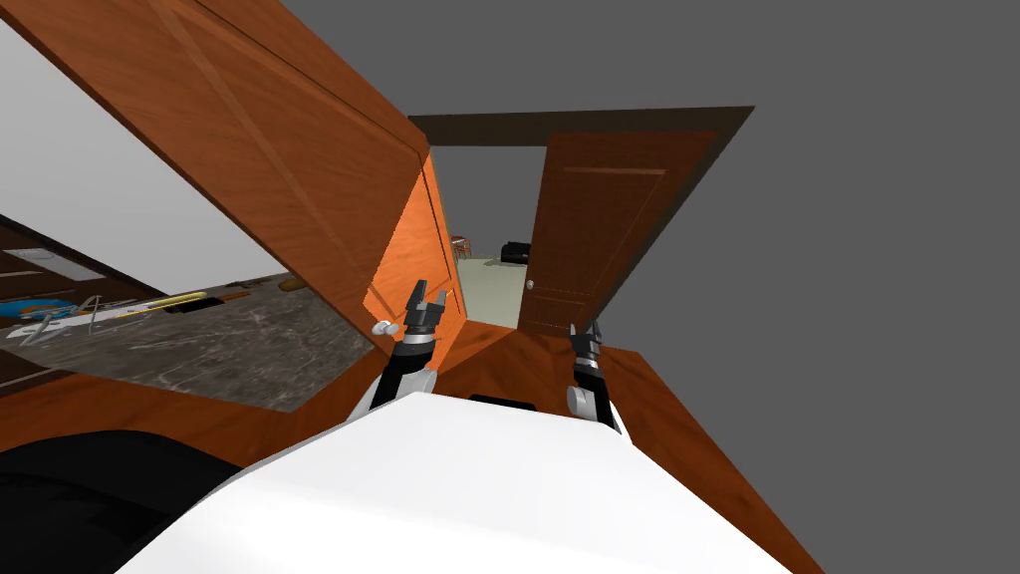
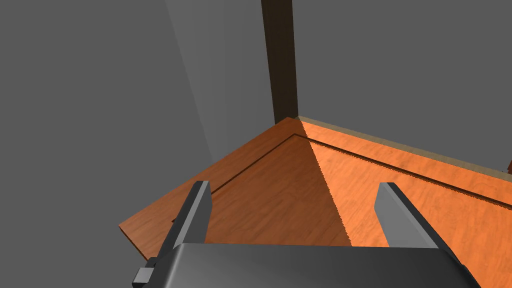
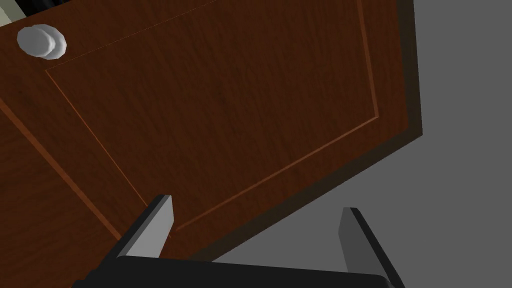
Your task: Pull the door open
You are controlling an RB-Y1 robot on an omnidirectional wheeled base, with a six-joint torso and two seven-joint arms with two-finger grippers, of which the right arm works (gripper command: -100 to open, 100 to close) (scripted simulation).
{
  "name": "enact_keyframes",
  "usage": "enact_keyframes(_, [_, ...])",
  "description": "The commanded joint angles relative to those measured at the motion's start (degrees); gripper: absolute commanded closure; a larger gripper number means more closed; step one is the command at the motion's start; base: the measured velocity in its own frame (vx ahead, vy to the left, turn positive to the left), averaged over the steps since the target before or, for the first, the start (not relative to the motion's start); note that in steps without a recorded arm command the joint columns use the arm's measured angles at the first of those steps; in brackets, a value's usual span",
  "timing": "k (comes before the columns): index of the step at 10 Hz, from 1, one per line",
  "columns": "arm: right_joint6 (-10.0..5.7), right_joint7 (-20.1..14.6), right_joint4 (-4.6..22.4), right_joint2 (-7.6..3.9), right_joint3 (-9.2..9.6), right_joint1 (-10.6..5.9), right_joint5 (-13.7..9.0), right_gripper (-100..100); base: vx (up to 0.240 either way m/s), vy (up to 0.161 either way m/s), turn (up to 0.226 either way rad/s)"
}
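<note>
In a doorway with a dark frame [image 1: 578, 125], two wood doors stand apart with a room showing between them: an orange door [image 1: 423, 249] on the left and a dark door [image 1: 598, 229] on the right. Which one the task means cannot be told. The left claw [image 1: 430, 292] hovers open and empty just beside a pale knob [image 1: 383, 327] at the orange door's edge, not touching it. The right claw [image 1: 586, 331] hangs open and empty, low before the dark door and well apart from its round knob [image 1: 530, 285]. Judged handling: either door is a stiff, heavy slab that turns only about its hinges. The flat panels give thin fingers nothing to pinch, so the knob, far from the hinges, is the place to hold, though its smooth round form may slip. The left wrist view adds the orange door's grooved corner meeting the frame post against a grey wall [image 2: 100, 100]. The right wrist view adds the dark door's inset panel lines and an outer edge.
</note>
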Motion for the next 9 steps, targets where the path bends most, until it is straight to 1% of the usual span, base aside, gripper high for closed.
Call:
enact_keyframes(1, [-0.67,-2.41,2.39,-0.3,-0.39,-0.89,-1.17,-100,0.109,0.004,0.149])
enact_keyframes(9, [-3.85,-13.43,13.96,-0.84,-1.92,-4.87,-6.77,-100,0.107,0.0,0.151])
